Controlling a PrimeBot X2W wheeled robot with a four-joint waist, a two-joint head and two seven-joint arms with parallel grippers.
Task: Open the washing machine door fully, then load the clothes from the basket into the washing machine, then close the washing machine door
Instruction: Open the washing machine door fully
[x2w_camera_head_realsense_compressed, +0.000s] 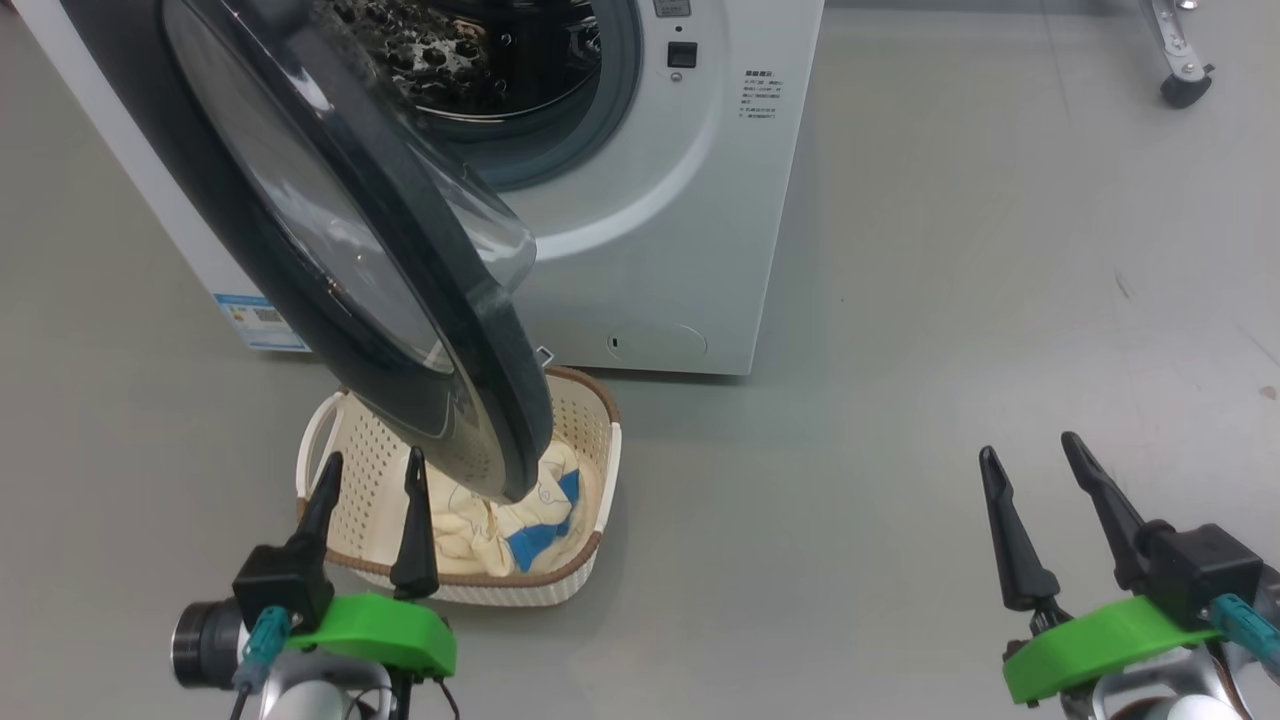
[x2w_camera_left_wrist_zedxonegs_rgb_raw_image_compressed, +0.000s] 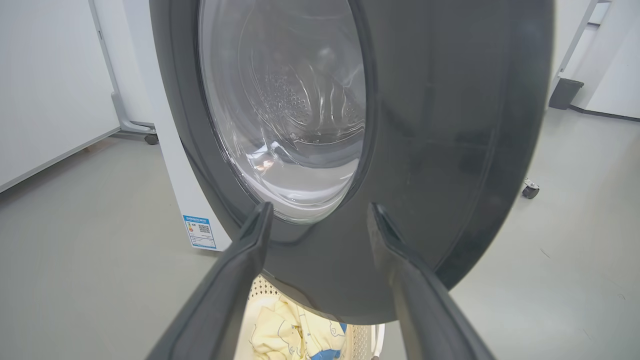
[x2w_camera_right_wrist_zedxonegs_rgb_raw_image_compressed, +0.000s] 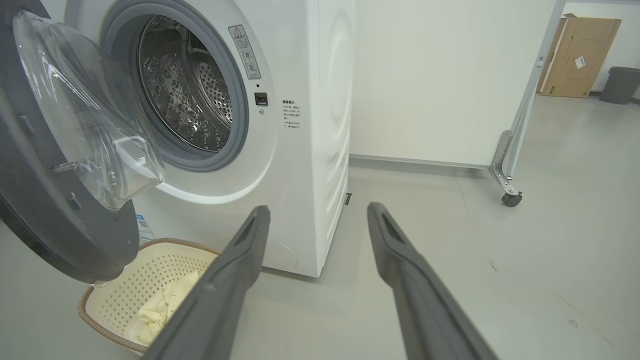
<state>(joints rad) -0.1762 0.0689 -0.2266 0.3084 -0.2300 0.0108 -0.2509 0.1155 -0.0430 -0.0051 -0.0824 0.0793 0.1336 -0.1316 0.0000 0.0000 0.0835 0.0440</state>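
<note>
Half-open washing machine door (x2w_camera_head_realsense_compressed: 480, 330) hangs over basket (x2w_camera_head_realsense_compressed: 590, 400) holding clothes (x2w_camera_head_realsense_compressed: 540, 520). Left pincer (x2w_camera_head_realsense_compressed: 374, 455) spread, empty, near basket. Right pincer (x2w_camera_head_realsense_compressed: 1029, 445) spread, empty, well apart.

grey floor (x2w_camera_head_realsense_compressed: 950, 300) carries the washing machine (x2w_camera_head_realsense_compressed: 680, 250); the basket (x2w_camera_head_realsense_compressed: 585, 420) sits just before it; a caster (x2w_camera_head_realsense_compressed: 1185, 90) stands apart

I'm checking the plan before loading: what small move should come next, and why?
Probably swing the washing machine door wider first. It stands only part open and hangs over the basket, covering part of the clothes. The open left gripper faces its outer side, close by, so I would hook a finger round the door's free edge and draw it wider.
</note>
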